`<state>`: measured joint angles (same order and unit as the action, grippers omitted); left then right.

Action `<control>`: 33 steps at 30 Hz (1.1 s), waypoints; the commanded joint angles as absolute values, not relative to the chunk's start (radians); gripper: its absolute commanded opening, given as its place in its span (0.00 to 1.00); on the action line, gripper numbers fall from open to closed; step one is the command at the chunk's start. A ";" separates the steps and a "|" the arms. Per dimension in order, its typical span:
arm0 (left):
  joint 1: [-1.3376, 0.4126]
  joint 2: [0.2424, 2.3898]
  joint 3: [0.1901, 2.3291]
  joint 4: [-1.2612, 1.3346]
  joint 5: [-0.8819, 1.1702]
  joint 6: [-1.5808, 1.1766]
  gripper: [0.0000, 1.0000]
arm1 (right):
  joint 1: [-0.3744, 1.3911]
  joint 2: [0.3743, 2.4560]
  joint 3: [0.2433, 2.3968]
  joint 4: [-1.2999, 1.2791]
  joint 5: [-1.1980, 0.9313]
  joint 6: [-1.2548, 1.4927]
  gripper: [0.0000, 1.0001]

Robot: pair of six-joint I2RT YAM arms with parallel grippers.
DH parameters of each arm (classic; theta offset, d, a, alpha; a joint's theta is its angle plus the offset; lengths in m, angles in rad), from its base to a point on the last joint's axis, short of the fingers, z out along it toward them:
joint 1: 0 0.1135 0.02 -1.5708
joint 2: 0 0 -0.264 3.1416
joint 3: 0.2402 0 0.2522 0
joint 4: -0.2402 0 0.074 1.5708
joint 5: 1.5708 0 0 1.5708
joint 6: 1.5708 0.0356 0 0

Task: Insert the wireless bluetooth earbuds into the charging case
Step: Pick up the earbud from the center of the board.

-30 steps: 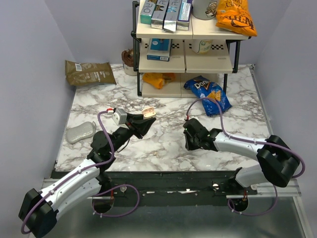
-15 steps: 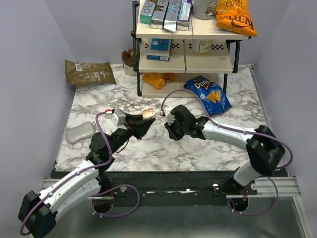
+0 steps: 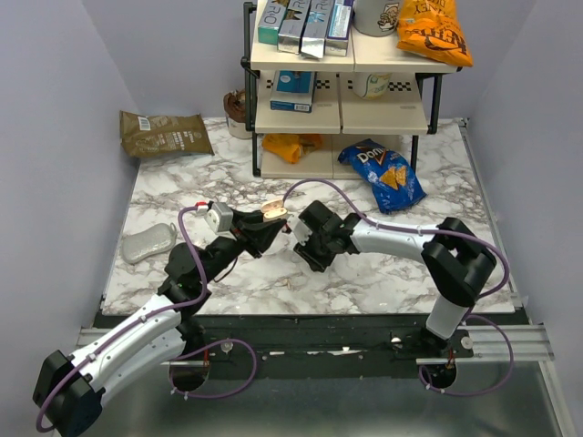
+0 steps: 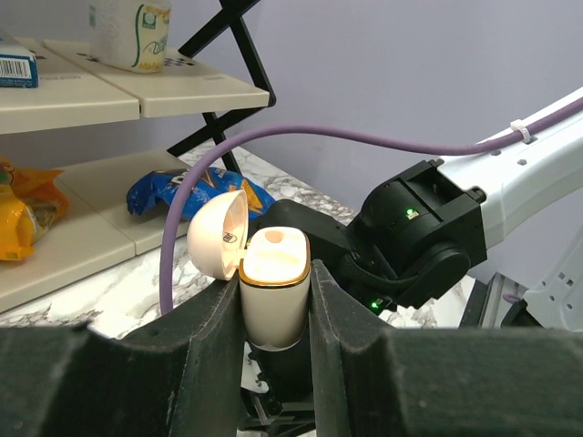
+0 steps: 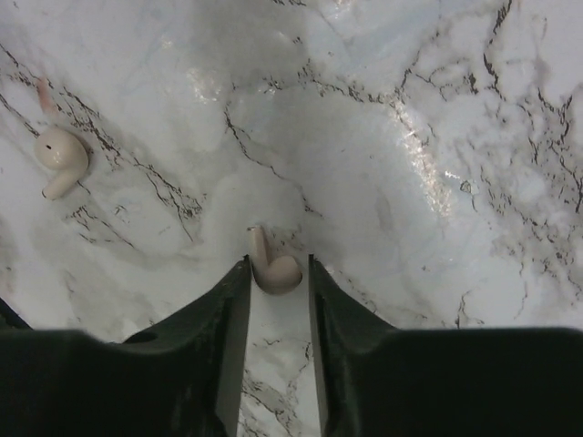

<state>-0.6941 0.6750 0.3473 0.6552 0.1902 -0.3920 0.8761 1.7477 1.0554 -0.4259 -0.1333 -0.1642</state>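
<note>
My left gripper (image 4: pixel 273 278) is shut on the pale charging case (image 4: pixel 273 300) and holds it upright above the table, its hinged lid (image 4: pixel 219 235) open to the left. The case also shows in the top view (image 3: pixel 273 210). My right gripper (image 5: pixel 278 261) is open around one cream-white earbud (image 5: pixel 275 275), stem pointing away, just right of the case in the top view (image 3: pixel 299 238). A second cream-white earbud (image 5: pixel 59 159) lies on the marble to the left. No black earbuds are in view.
A shelf rack (image 3: pixel 342 114) with boxes and snack bags stands at the back. A blue Doritos bag (image 3: pixel 383 173) lies before it, a brown bag (image 3: pixel 164 134) at the back left and a grey pouch (image 3: pixel 148 242) at the left edge.
My right gripper has moved left across the table, from the middle right to close beside the case. My left gripper has kept the case nearly still.
</note>
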 commanded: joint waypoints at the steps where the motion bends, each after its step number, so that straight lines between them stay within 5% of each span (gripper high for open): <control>1: -0.698 0.664 0.339 0.663 0.175 -0.380 0.00 | 0.881 1.735 1.083 -0.474 -0.097 -0.138 0.45; 13: -0.700 0.621 0.337 0.629 0.152 -0.374 0.00 | 0.879 1.499 1.031 -0.428 0.070 0.081 0.57; 15: -0.699 0.611 0.333 0.623 0.144 -0.374 0.00 | 0.879 1.462 0.979 -0.397 0.078 0.214 0.44; 17: -0.701 0.606 0.330 0.623 0.137 -0.374 0.00 | 0.879 1.421 0.913 -0.348 0.046 0.335 0.14; 19: -0.703 0.604 0.333 0.620 0.135 -0.377 0.00 | 0.880 1.399 0.859 -0.283 0.009 0.412 0.01; 33: -0.704 0.606 0.348 0.581 0.133 -0.379 0.00 | 0.880 1.540 0.778 -0.121 -0.072 0.537 0.01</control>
